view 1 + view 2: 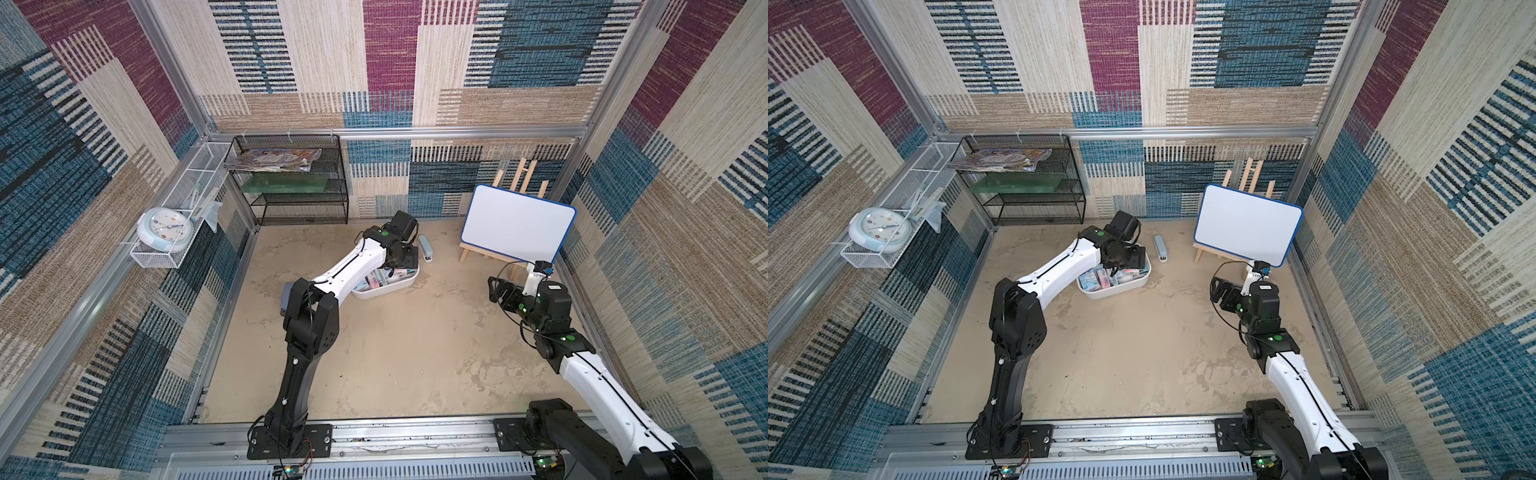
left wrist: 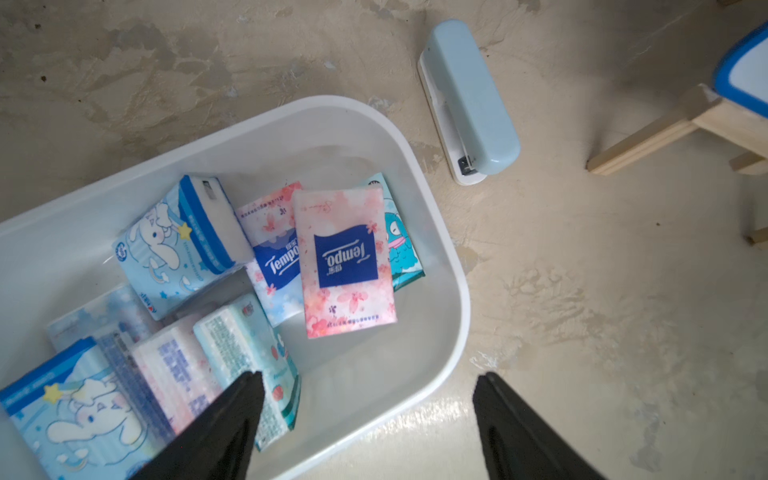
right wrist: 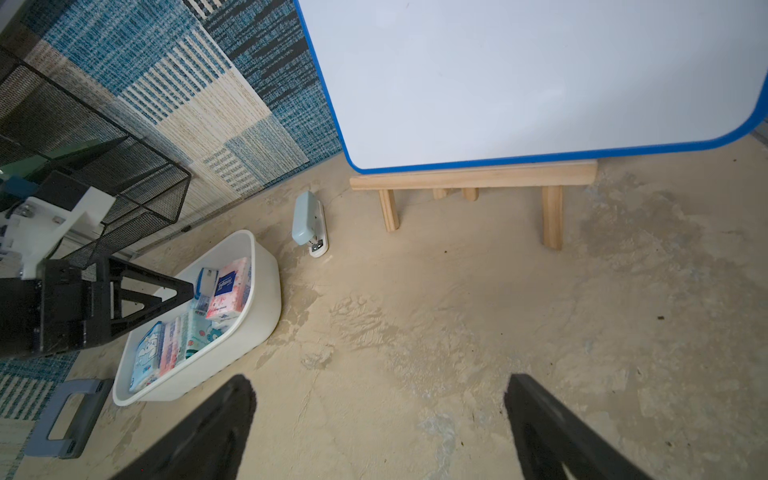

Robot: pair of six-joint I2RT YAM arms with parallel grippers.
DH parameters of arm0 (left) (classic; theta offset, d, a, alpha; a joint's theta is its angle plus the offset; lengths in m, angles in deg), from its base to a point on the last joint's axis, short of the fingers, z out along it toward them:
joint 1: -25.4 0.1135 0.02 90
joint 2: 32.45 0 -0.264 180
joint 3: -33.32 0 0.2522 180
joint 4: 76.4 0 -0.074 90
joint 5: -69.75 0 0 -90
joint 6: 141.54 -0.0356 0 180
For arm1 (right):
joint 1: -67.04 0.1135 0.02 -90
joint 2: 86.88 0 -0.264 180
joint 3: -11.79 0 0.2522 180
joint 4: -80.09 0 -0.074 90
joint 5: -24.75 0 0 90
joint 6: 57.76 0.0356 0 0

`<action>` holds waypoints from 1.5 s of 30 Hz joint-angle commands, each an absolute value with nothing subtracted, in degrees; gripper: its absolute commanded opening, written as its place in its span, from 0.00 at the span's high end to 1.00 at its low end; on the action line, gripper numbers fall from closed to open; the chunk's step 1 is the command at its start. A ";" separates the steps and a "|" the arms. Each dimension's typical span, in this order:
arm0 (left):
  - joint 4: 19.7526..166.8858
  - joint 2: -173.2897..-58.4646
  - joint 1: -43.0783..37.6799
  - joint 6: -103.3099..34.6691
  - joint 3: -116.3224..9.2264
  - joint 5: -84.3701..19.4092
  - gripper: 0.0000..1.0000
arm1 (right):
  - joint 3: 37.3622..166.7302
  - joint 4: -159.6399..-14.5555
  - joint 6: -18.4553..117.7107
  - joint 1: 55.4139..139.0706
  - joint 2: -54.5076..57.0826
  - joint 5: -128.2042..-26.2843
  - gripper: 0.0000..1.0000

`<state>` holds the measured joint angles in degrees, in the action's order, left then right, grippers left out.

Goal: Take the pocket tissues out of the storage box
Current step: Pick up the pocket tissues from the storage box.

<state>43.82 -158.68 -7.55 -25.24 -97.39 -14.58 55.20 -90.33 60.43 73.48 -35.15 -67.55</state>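
Sandy tabletop (image 1: pixel 395 353), left gripper (image 2: pixel 370 376) wide over storage box (image 2: pixel 432 249) (jaws hidden from above), right gripper (image 3: pixel 380 386) wide

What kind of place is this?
Probably a robot practice booth: carpet-patterned walls on a metal frame, a left arm and right arm bolted to a rail, and props like a clock and whiteboard.

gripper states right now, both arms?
Left gripper: open, holding nothing, above the storage box with the pocket tissues.
Right gripper: open, empty.
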 commanded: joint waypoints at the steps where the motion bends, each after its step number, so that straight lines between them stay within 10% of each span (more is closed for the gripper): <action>1: 41.57 -161.83 -7.56 -27.31 -100.91 -12.28 0.19 | 55.22 -91.05 60.72 73.49 -34.63 -66.87 0.01; 17: 39.83 -172.74 -7.56 -30.51 -109.95 -9.19 0.26 | 56.40 -92.27 61.14 73.55 -31.42 -67.00 0.00; 27: 39.74 -174.20 -7.56 -31.41 -110.42 -10.59 0.50 | 56.57 -92.80 62.12 73.58 -31.48 -66.57 0.01; 45: 40.69 -153.49 -7.64 -30.13 -94.58 -10.45 0.64 | 56.58 -92.83 60.95 73.60 -31.35 -65.16 0.01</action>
